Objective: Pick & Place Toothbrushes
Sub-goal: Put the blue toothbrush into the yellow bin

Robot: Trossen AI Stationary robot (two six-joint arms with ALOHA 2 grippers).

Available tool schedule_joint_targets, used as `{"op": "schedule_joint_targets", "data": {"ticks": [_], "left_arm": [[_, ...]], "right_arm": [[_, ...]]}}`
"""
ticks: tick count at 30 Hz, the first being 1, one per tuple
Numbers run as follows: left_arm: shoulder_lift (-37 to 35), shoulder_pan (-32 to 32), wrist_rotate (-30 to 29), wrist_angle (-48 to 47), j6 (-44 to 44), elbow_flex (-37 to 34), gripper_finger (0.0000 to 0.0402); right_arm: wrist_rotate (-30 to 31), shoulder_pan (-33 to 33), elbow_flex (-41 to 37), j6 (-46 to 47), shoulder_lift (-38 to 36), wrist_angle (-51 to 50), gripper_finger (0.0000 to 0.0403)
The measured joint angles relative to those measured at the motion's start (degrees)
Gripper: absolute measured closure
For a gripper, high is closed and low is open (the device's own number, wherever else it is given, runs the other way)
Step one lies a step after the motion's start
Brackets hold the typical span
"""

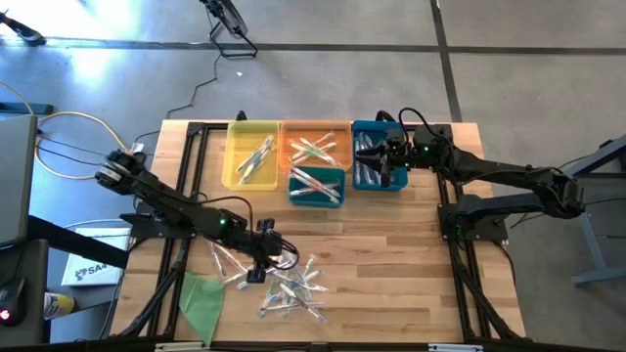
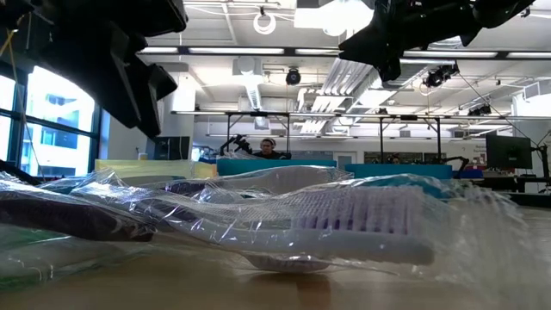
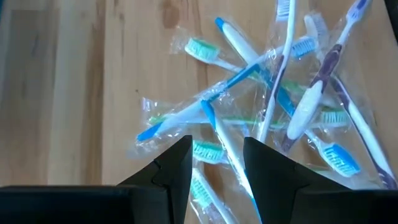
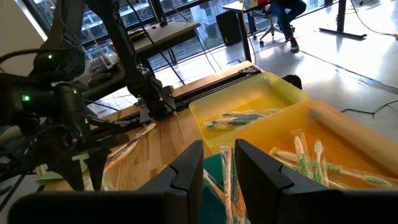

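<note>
High view: sorting toothbrushes into bins
Left end effector (image 1: 256, 274): parted over toothbrush pile (image 1: 289, 291), lining up a pick
Right end effector (image 1: 386, 161): empty, holding still above blue bin (image 1: 364, 130)

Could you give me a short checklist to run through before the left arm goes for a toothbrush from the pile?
1. Left pincer above the loose toothbrushes: ok.
2. Left pincer open with nothing between its fingers: ok.
3. One toothbrush lying apart for a clean grasp: not ok, the wrapped ones overlap.
4. Right pincer away from the pile, over the blue bin: ok.
5. Right pincer empty: ok, no toothbrush sits between its fingers.
6. Yellow bin has room: ok.
</note>
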Motion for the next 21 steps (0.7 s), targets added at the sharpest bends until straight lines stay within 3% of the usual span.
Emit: {"op": "schedule_joint_targets", "data": {"ticks": [12,21], "left_arm": [[8.8,0.0,5.8,8.9,-0.1,0.0,0.0261],[10.1,0.1,6.2,9.2,-1.2,0.0,0.0261]], "right_arm": [[0.0,0.0,0.0,0.0,0.0,0.0,0.0318],[0.0,0.0,0.0,0.0,0.0,-0.1,0.0318]]}}
